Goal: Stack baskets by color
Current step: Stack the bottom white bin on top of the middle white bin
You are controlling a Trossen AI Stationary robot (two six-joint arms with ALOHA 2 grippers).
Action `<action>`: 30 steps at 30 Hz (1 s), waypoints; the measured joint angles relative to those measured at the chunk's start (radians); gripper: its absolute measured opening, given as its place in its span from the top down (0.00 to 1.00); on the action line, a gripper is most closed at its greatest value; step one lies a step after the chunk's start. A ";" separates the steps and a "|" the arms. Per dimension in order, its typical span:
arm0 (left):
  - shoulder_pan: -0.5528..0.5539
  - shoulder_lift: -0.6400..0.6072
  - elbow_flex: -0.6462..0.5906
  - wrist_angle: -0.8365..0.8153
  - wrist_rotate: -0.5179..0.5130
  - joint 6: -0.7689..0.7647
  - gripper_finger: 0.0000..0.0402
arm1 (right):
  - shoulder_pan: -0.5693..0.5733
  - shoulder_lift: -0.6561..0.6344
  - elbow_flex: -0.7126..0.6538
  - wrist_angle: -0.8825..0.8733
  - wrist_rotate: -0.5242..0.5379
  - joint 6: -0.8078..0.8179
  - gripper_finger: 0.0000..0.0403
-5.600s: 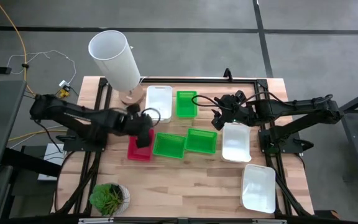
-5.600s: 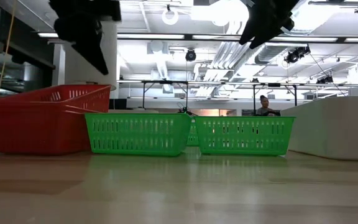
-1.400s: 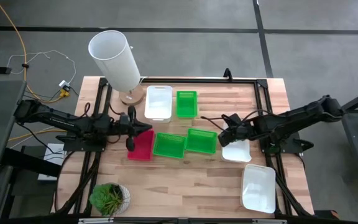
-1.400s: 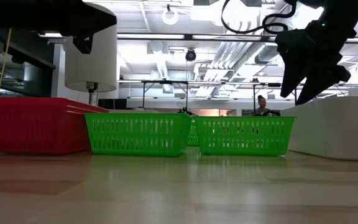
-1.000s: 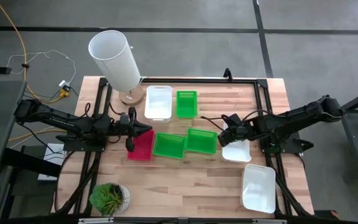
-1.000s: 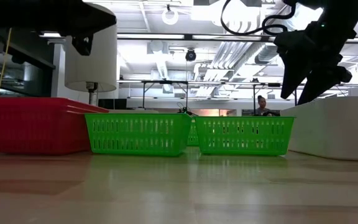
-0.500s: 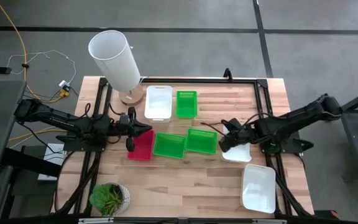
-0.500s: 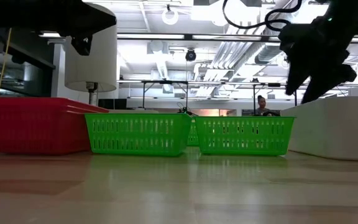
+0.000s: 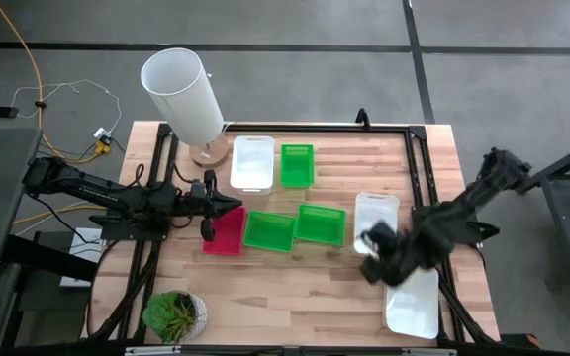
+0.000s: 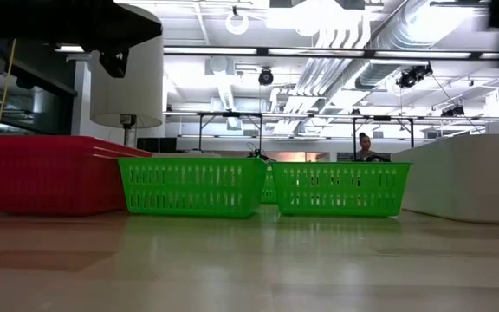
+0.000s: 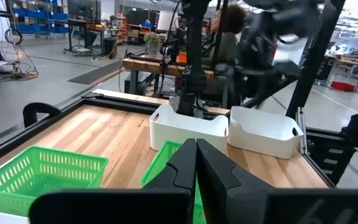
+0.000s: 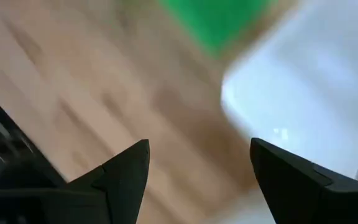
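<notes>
Baskets lie scattered across my wooden table (image 9: 295, 282), all shallow plastic trays, the red and green ones with slotted sides. At centre left of the overhead frame sits the red stack (image 9: 224, 230), which from table height shows nested rims, so more than one tray sits in it. Just right of it are two green baskets, one (image 9: 269, 230) touching the next (image 9: 321, 223), both with nothing in them. Toward the upper middle, a white basket (image 9: 252, 163) and a third green basket (image 9: 297, 165) sit side by side. Right of centre is another white basket (image 9: 375, 220), and a further white one (image 9: 413, 305) lies at the lower right corner; neither holds anything I can see.

My left gripper (image 9: 232, 207) hangs over the upper edge of the red stack with its fingers pressed together, holding nothing. My right gripper (image 9: 374, 259) is at the lower right, between the two right-hand white baskets. Its own camera shows both fingers (image 12: 124, 173) spread wide apart with bare wood and a white rim between them, gripping nothing. That arm is smeared in the overhead frame, so I cannot say whether it touches either basket.

A tall white cylinder (image 9: 183, 94) stands at the upper left, and a potted plant (image 9: 174, 314) at the lower left.
</notes>
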 joint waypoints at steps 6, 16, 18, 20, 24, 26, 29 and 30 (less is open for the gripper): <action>0.000 0.000 0.000 0.000 0.000 0.002 1.00 | 0.175 0.203 0.106 -0.059 -0.178 0.263 0.34; 0.000 0.000 0.000 0.001 0.001 -0.012 1.00 | 0.311 0.376 0.177 -0.164 -0.101 0.591 0.34; 0.000 0.000 0.000 0.001 0.001 -0.031 1.00 | 0.308 0.397 0.151 -0.143 -0.099 0.611 0.34; 0.000 0.000 0.000 0.001 0.001 -0.041 1.00 | 0.299 0.412 0.131 -0.134 -0.115 0.618 0.34; 0.000 0.000 0.000 0.001 0.001 -0.048 1.00 | 0.284 0.429 0.098 -0.114 -0.074 0.636 0.34; -0.001 0.000 0.000 0.001 0.001 -0.053 1.00 | 0.279 0.429 0.071 -0.050 -0.067 0.637 0.35; -0.006 0.000 0.000 0.001 0.001 -0.053 1.00 | 0.277 0.429 0.023 0.030 -0.079 0.653 0.38; -0.010 0.000 0.000 0.001 0.001 -0.052 1.00 | 0.277 0.429 0.010 0.039 -0.089 0.662 0.40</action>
